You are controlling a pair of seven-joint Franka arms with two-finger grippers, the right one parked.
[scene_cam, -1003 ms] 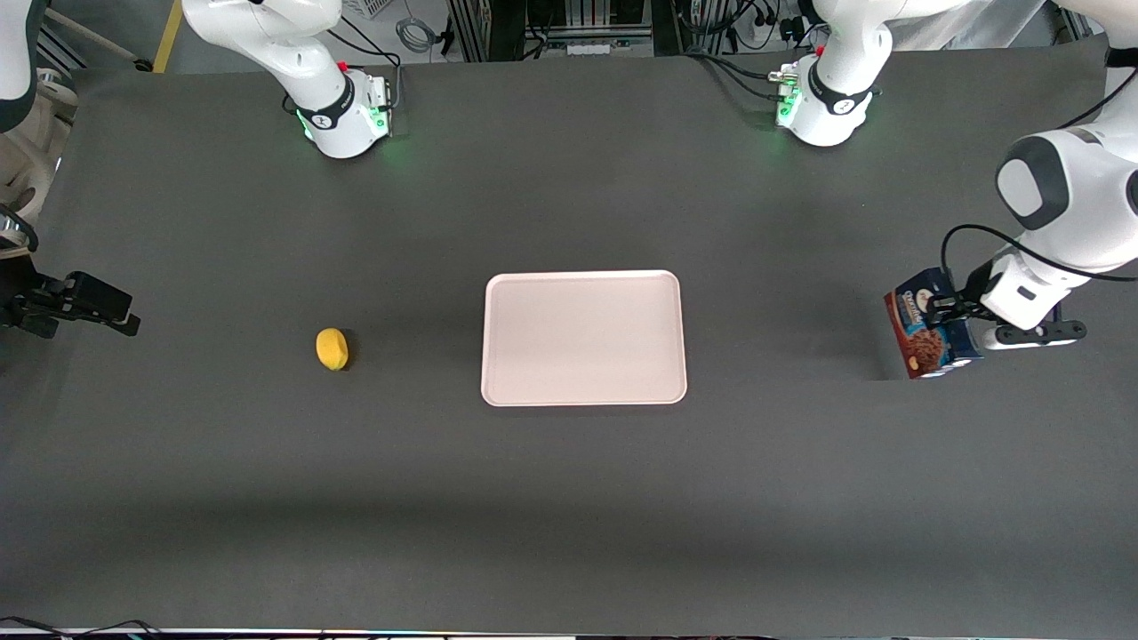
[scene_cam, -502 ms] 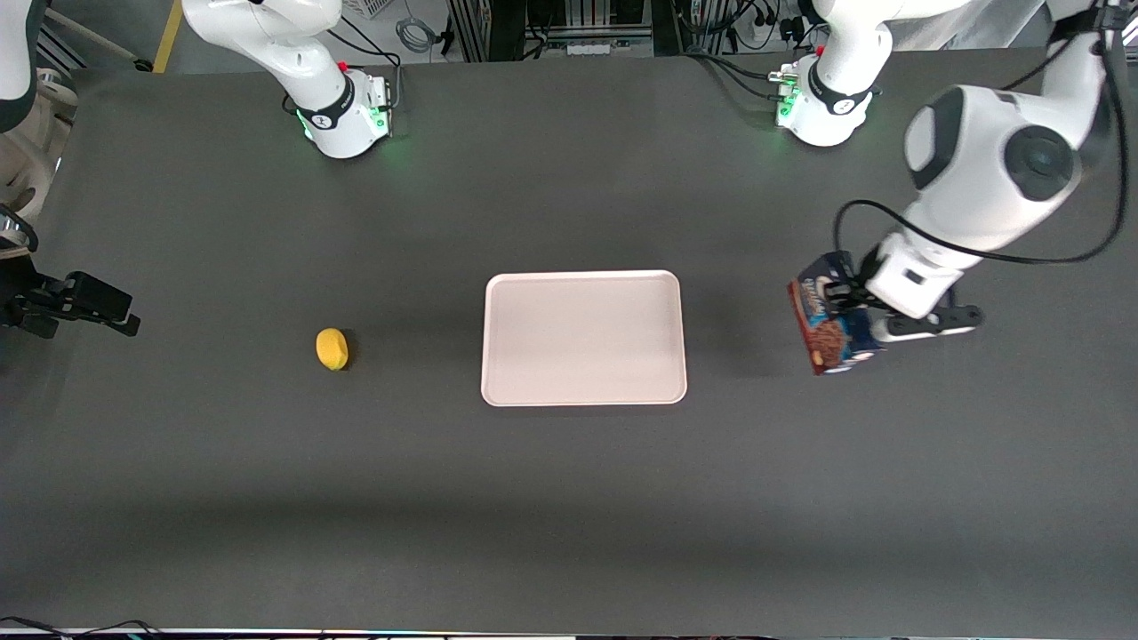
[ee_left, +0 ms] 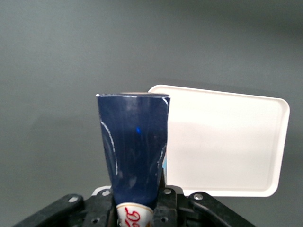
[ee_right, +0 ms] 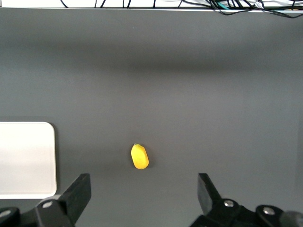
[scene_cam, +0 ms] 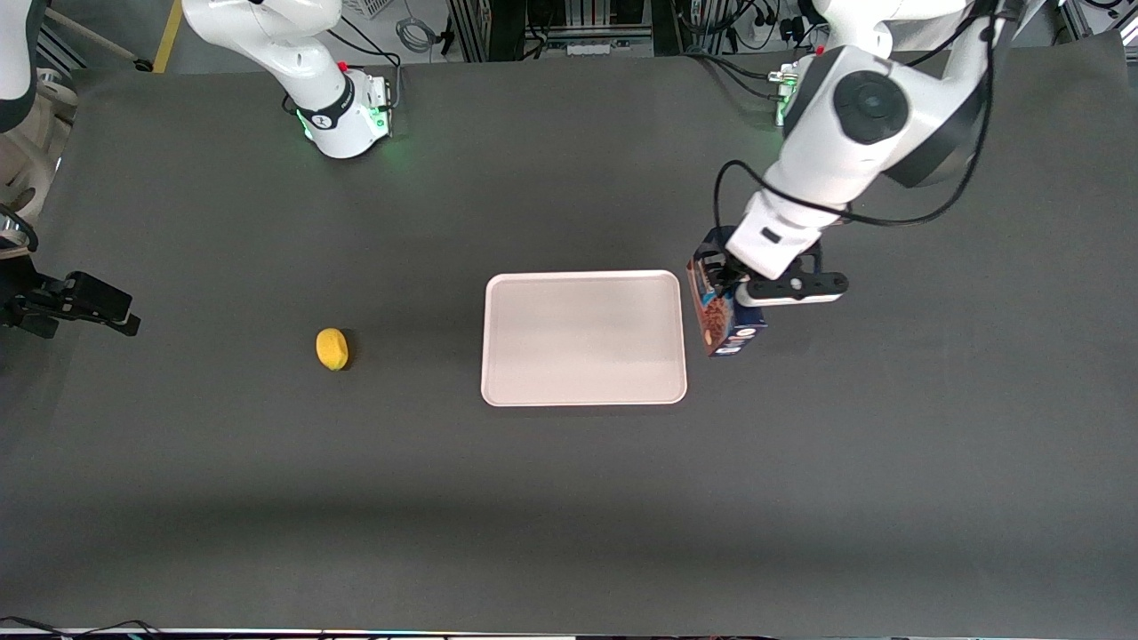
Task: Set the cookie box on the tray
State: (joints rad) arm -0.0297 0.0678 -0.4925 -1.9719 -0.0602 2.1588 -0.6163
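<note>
The navy cookie box [scene_cam: 718, 313] hangs above the table just beside the tray's edge on the working arm's side, its brown cookie picture turned toward the tray. My left gripper [scene_cam: 731, 283] is shut on its upper part. In the left wrist view the box's dark blue side [ee_left: 135, 149] stands between the black fingers [ee_left: 169, 208], and my gripper [ee_left: 137, 210] clamps it near the white logo. The pale pink-white tray [scene_cam: 584, 338] lies flat in the middle of the table with nothing on it; its surface [ee_left: 227, 142] shows past the box.
A small yellow lump [scene_cam: 332, 348] lies on the dark mat toward the parked arm's end, well away from the tray; it also shows in the right wrist view [ee_right: 139, 156]. The working arm's white body [scene_cam: 853, 133] hangs above the mat farther from the camera than the box.
The left arm has carried the cookie box from near the working arm's end of the table to right beside the tray. The tray and yellow lump stayed put.
</note>
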